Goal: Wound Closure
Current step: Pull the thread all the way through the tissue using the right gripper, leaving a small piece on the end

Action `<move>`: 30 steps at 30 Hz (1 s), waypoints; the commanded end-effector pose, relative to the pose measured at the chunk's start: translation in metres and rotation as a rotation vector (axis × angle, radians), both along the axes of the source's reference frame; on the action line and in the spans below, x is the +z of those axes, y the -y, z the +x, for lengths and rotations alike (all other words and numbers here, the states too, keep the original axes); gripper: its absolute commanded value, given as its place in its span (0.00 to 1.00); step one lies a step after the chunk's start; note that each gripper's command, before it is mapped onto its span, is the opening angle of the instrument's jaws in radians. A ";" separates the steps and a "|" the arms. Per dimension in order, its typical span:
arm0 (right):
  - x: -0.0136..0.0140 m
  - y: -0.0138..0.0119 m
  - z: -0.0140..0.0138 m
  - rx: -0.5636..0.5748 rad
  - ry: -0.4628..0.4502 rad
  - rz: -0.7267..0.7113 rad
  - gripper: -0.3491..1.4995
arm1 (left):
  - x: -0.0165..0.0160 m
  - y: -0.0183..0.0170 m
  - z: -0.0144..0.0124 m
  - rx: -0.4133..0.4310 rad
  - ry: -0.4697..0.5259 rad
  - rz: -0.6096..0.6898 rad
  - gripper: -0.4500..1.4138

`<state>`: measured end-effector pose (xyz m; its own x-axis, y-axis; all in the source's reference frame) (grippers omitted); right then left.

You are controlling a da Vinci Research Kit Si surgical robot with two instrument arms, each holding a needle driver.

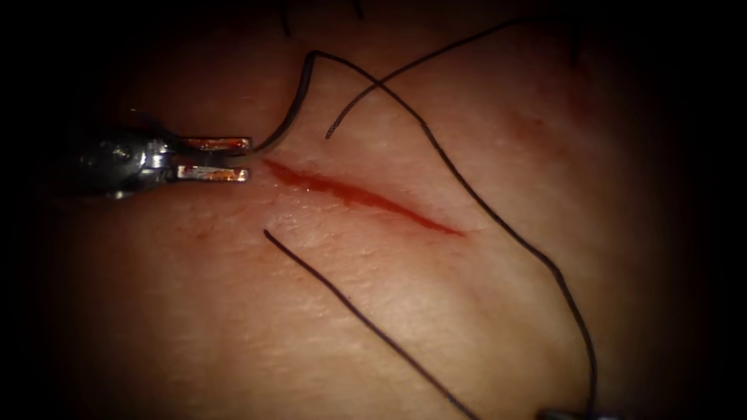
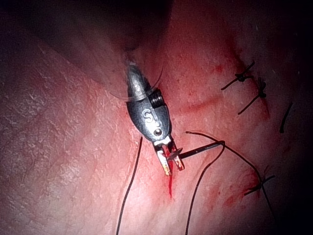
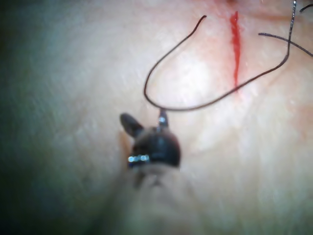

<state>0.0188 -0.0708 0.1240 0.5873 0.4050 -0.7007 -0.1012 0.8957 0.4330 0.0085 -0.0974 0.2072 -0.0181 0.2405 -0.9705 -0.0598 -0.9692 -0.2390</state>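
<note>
The cut (image 1: 362, 196) runs as a red slanted line across the tissue (image 1: 233, 311). At its left end my left tool (image 1: 247, 159) is shut on the dark curved needle (image 1: 294, 109), holding it near one end. The needle arcs up and away over the tissue and is not in it; the left wrist view shows it (image 2: 200, 149) sticking out sideways from the jaws (image 2: 173, 165). Thread (image 1: 498, 222) runs from the needle's far end across the right part of the cut down to my right tool (image 1: 572, 414) at the lower edge. The right tool (image 3: 161, 117) is open beside that thread (image 3: 215, 100).
The tail of the same thread lies below the cut, its free end near the left. Another loose end (image 1: 405, 74) crosses above the cut. Tied stitches (image 2: 243, 77) with short cut ends sit on the tissue beyond the left tool. Red fluid (image 2: 170, 188) marks the cut.
</note>
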 end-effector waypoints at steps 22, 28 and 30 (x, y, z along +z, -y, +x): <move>-0.0018 -0.0056 -0.0029 -0.072 0.082 -0.009 0.94 | -0.0005 0.0016 0.0040 -0.062 -0.012 -0.015 0.00; -0.0013 -0.0074 -0.0073 -0.034 0.178 -0.057 0.93 | -0.0003 0.0012 0.0034 -0.060 -0.007 -0.014 0.00; -0.0013 -0.0084 -0.0084 -0.003 0.229 -0.100 0.93 | -0.0001 0.0011 0.0031 -0.059 -0.004 -0.016 0.00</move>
<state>0.0100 -0.0624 0.1219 0.7401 0.3396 -0.5805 -0.1864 0.9329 0.3082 0.0119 -0.0978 0.2067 -0.0101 0.2232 -0.9747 -0.1201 -0.9680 -0.2204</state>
